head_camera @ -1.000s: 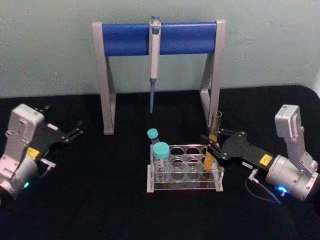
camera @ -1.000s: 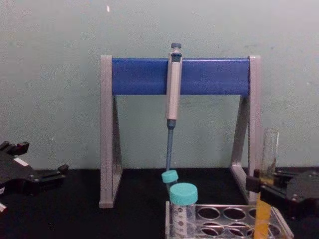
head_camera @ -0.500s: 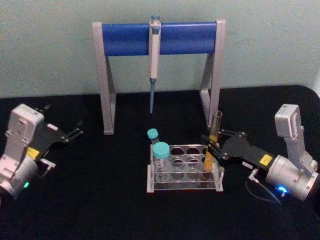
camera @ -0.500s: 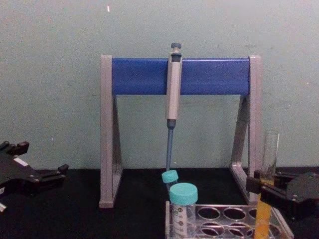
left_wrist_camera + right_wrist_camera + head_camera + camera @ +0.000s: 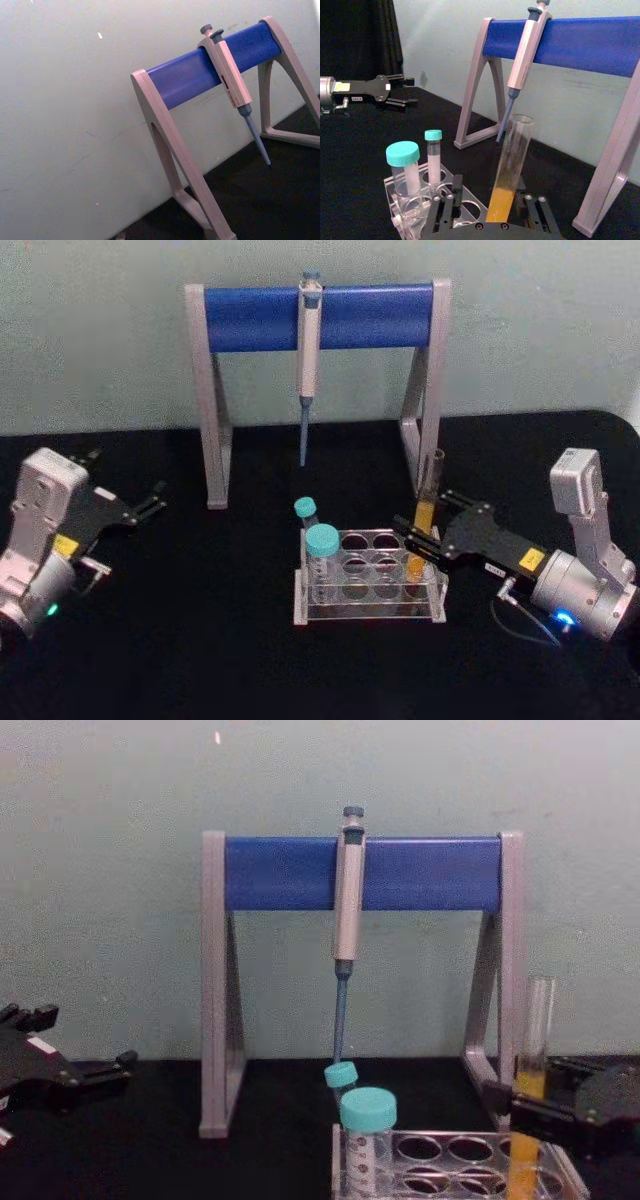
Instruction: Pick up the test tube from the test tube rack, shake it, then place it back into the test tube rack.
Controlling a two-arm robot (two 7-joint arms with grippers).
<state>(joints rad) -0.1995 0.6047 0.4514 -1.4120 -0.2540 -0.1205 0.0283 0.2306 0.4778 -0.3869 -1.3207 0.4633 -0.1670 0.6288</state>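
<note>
While the right gripper (image 5: 418, 536) jaws release it, the slim clear glass test tube (image 5: 423, 530) (orange-yellow liquid below) stands in the transparent plastic rack's (image 5: 368, 588) right-end hole; left gripper (image 5: 150, 506) jaws parted, parked apart.

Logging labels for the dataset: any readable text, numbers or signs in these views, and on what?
None can be read.
Yellow sticker on the right end effector: too small.
Yellow sticker on the left end effector: too small.
White label on the left end effector in the right wrist view: blurred.
Markings on the pipette: blurred.
</note>
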